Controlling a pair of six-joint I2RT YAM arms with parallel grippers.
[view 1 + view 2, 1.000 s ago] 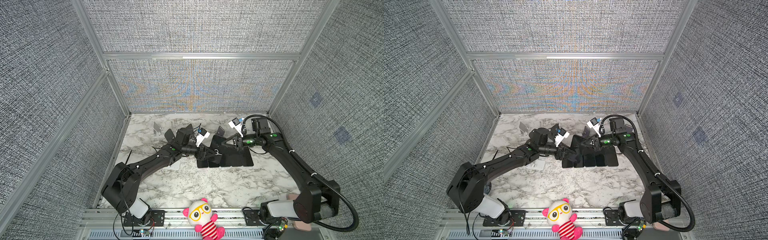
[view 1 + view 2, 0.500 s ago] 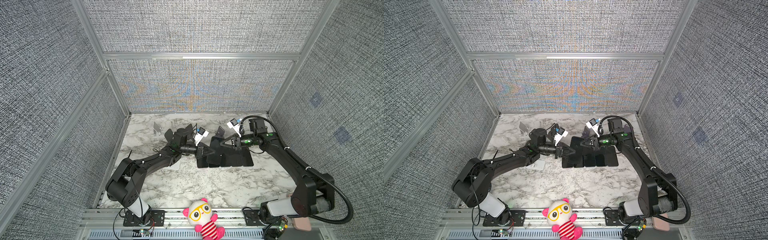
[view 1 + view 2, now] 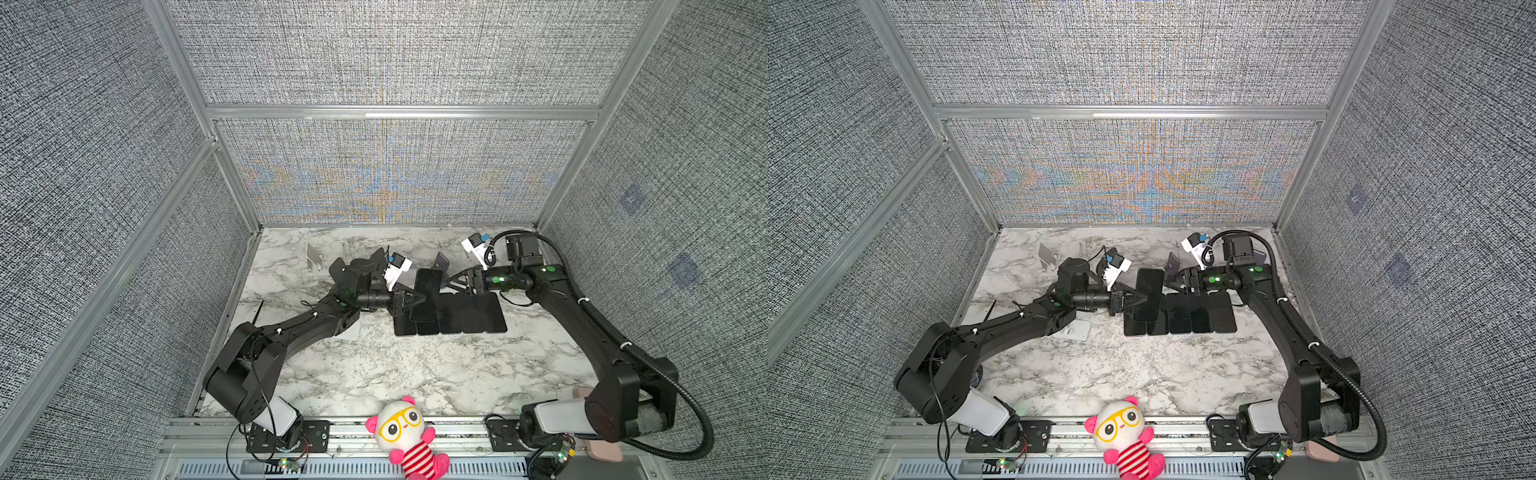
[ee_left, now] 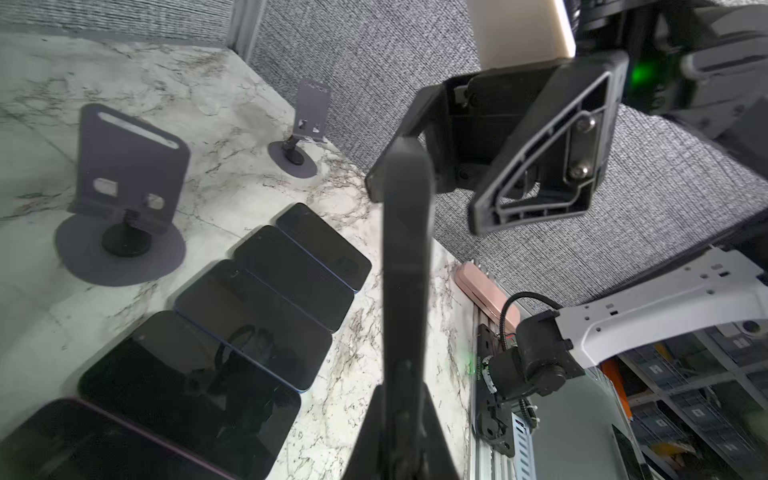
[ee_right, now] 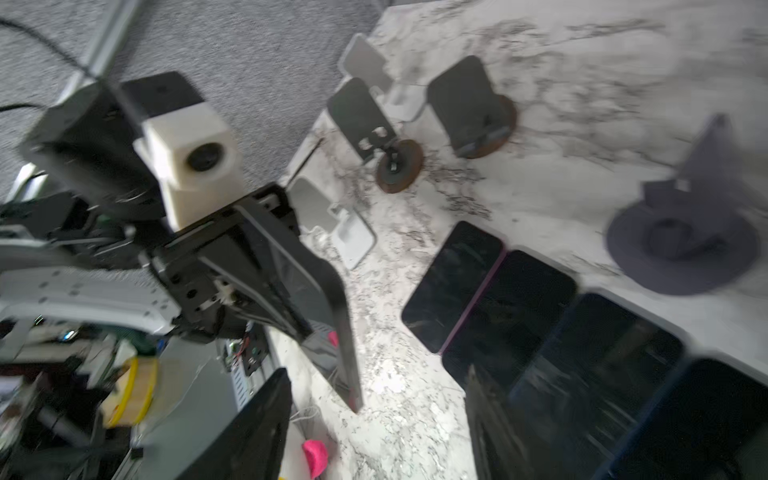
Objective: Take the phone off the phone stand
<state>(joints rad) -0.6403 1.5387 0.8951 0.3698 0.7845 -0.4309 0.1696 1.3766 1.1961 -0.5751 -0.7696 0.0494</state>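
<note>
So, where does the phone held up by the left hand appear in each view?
Both top views: held phone at centre, over the left end of the row of flat phones.
Left wrist: held phone edge-on, a dark bar down the middle.
Right wrist: held phone edge-on, left of centre.
Shared landmark: that row of flat phones.

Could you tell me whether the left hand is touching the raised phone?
Touching. The left wrist view shows the left hand clamped on both faces of the raised phone.
</note>
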